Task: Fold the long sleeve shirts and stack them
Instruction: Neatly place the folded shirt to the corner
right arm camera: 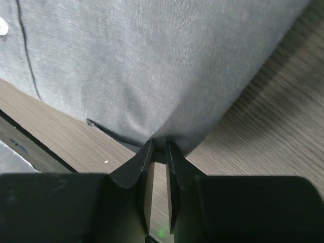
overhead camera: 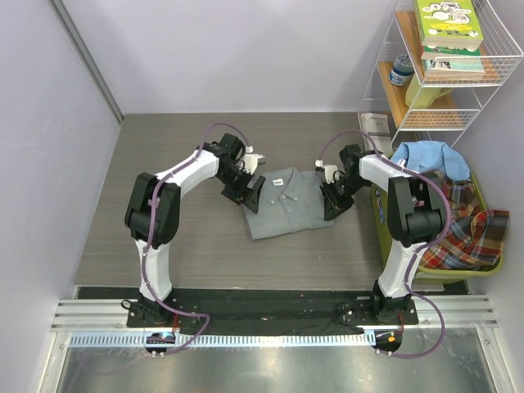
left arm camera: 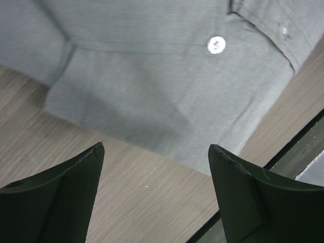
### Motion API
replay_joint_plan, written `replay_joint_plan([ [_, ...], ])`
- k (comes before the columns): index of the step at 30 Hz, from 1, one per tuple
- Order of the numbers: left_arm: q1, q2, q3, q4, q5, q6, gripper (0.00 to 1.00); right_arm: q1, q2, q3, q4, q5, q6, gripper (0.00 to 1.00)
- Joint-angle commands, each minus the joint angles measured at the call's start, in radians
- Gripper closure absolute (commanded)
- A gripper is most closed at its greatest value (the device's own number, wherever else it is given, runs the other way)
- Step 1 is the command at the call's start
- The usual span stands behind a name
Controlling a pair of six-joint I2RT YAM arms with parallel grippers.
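**Desk:** What is your right gripper doing?

**Operator:** My right gripper (right arm camera: 158, 147) is clenched on the grey shirt (overhead camera: 288, 205). On its wrist camera I see the cloth puckering into the nearly closed fingertips at the shirt's edge, low over the table (overhead camera: 164, 164).

**Desk:** And the left?

**Operator:** My left gripper (left arm camera: 157, 149) is released. Its two fingers (left arm camera: 66, 202) stand wide apart with only bare wood grain between them. The near edge of the shirt lies just beyond the tips, and a white button (left arm camera: 216, 44) shows further up the cloth.

**Desk:** Where does the shirt sit overall?

**Operator:** From the overhead camera I see it lying flat in the middle of the table, folded to a rough rectangle with the collar toward the far side. It lies between my two grippers, the left at its left far corner and the right at its right edge.

**Desk:** The other shirts?

**Operator:** A light blue shirt (overhead camera: 426, 155) and a red-green plaid shirt (overhead camera: 467, 229) are heaped in the yellow-green bin (overhead camera: 379, 214) at the table's right side. The plaid one spills over the rim. Behind the bin stands a wire shelf (overhead camera: 393, 57) with books (overhead camera: 446, 24) on top.
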Motion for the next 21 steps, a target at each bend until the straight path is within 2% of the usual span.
replay_joint_plan([
  [1, 0.033, 0.007, 0.036, 0.035, 0.025, -0.03, 0.2, 0.0, 0.013, -0.03, 0.038, 0.029, -0.025, 0.82],
  [3, 0.033, -0.003, 0.038, 0.035, 0.057, -0.032, 0.25, 0.0, 0.018, -0.036, 0.04, 0.026, -0.025, 0.83],
  [6, 0.014, -0.044, 0.026, 0.047, 0.102, -0.043, 0.25, 0.003, 0.012, -0.041, 0.037, 0.009, -0.024, 0.86],
  [8, -0.023, -0.073, 0.018, 0.056, 0.067, -0.044, 0.2, 0.015, 0.004, -0.044, 0.028, -0.015, -0.018, 0.86],
  [12, -0.153, -0.09, -0.01, 0.137, -0.014, -0.13, 0.0, 0.024, -0.019, -0.051, 0.031, -0.074, 0.011, 0.86],
  [14, -0.234, -0.075, -0.004, 0.171, -0.109, -0.168, 0.0, 0.023, -0.027, -0.051, 0.026, -0.11, 0.031, 0.84],
  [18, -0.336, -0.018, 0.03, 0.231, -0.314, -0.303, 0.0, 0.009, -0.08, -0.05, 0.025, -0.205, 0.071, 0.69],
  [19, -0.353, -0.006, 0.038, 0.237, -0.402, -0.352, 0.0, 0.001, -0.105, -0.045, 0.026, -0.207, 0.08, 0.6],
  [21, -0.384, 0.028, 0.065, 0.236, -0.458, -0.391, 0.0, -0.015, -0.129, -0.03, 0.028, -0.204, 0.103, 0.53],
])
